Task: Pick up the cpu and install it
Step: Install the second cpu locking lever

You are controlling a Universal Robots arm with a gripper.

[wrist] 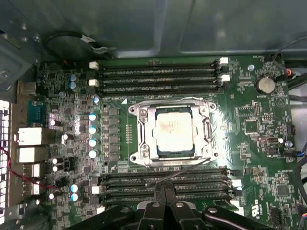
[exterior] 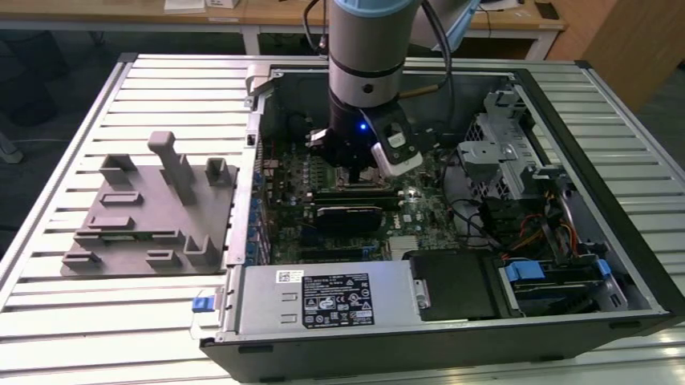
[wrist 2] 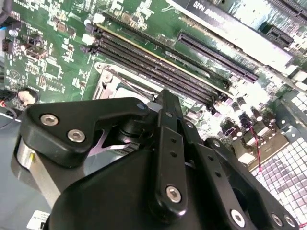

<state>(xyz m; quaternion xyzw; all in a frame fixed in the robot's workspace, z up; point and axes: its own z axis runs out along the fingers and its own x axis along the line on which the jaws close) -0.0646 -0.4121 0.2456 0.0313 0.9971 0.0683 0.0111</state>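
A ribbed metal table point(exterior: 96, 104) fills the exterior view. Behind it stands a light wooden desk point(exterior: 128, 14) with white legs, above a dark floor point(exterior: 64, 48). Wooden furniture point(exterior: 626, 40) stands at the exterior view's right.

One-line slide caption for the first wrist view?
The cpu sits in its socket frame on the motherboard, between two banks of memory slots.
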